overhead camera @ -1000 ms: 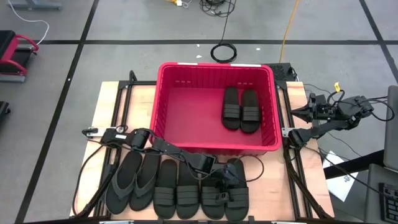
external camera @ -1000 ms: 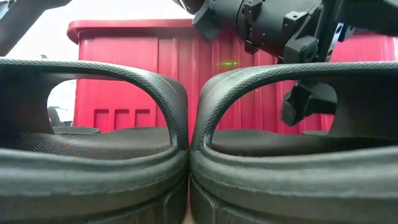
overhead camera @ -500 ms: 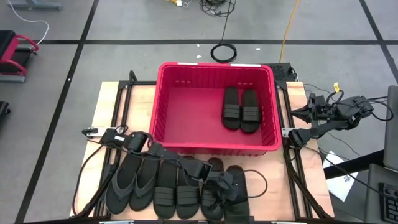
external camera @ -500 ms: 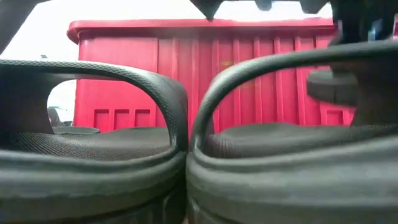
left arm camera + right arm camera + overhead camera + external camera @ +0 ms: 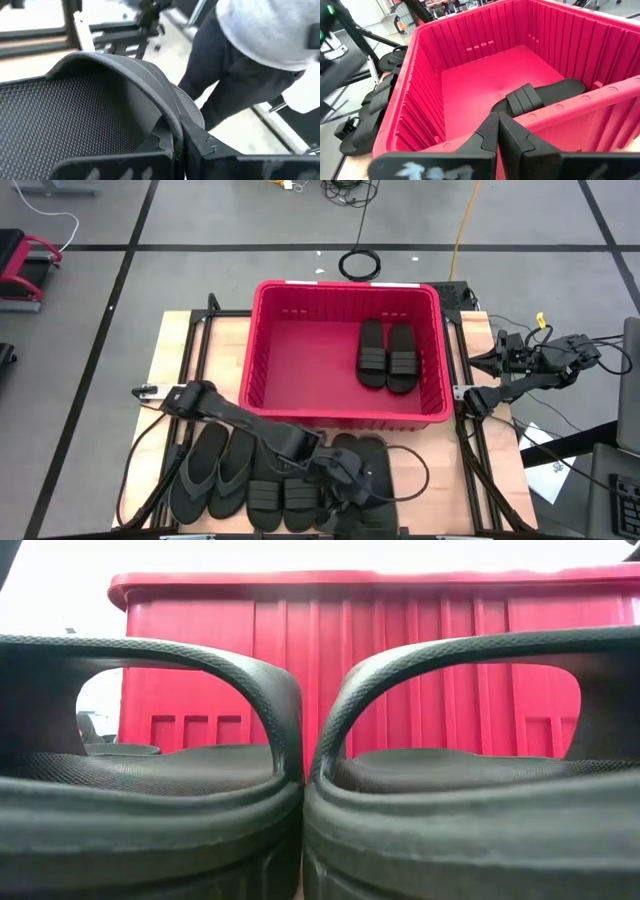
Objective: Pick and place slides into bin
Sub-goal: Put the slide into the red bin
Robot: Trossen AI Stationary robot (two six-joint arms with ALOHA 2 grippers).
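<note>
The red bin [image 5: 262,350] stands mid-table with two black slides [image 5: 387,355] lying flat on its floor at the right. Along the near edge lies a row of slides [image 5: 250,480], two of them filling the low view [image 5: 200,790]. My left gripper [image 5: 345,472] is above the row's right end, shut on one ribbed-strap slide [image 5: 375,465]. My right gripper [image 5: 500,358] waits shut beside the bin's right wall, and its wrist view looks into the bin [image 5: 470,45]. My left gripper pinches the slide's strap [image 5: 167,117] between its two fingers, near one end of the arch, beside the footbed [image 5: 55,115]. It reaches in from the table's left, slanting down. The slide is up off the table, above the row, and looks tilted.
Cables trail from the left arm across the table's near left and around the row's right end [image 5: 415,470]. A person in a grey top and dark trousers [image 5: 235,65] stands beyond the table's edge. A cable coil [image 5: 360,263] lies on the floor behind the bin.
My left gripper has shut on the strap of the rightmost slide and risen, out of the top of the low view. That slide has come up off the table with it. The slide beside it was jostled and has settled flat again.
</note>
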